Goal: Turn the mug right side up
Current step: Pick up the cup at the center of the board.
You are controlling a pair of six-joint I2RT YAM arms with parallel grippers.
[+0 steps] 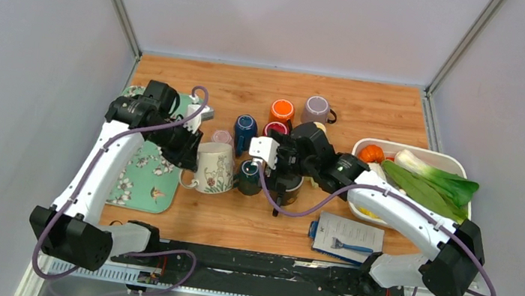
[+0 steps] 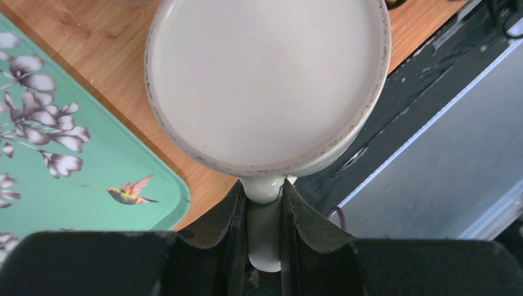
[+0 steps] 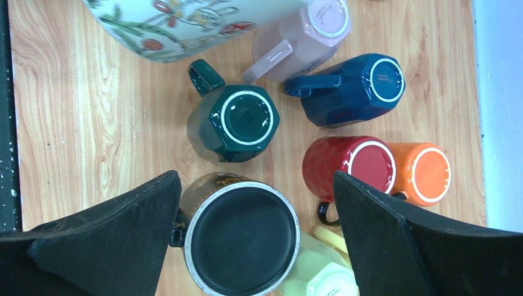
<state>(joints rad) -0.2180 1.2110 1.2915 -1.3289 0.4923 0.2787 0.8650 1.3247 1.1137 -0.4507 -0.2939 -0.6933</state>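
A cream mug with a flower pattern is held in the air beside the teal tray, wider end down. In the left wrist view its flat base fills the upper middle of the frame. My left gripper is shut on the mug's handle, one finger on each side. A black mug stands base up on the wood. My right gripper hangs over it, open, with a finger on either side and not touching. In the top view the right gripper is at the table's middle.
Several mugs stand base up close by: dark green, pink, navy, red, orange, pale green. The teal tray lies left. A white bin of vegetables and a booklet lie right.
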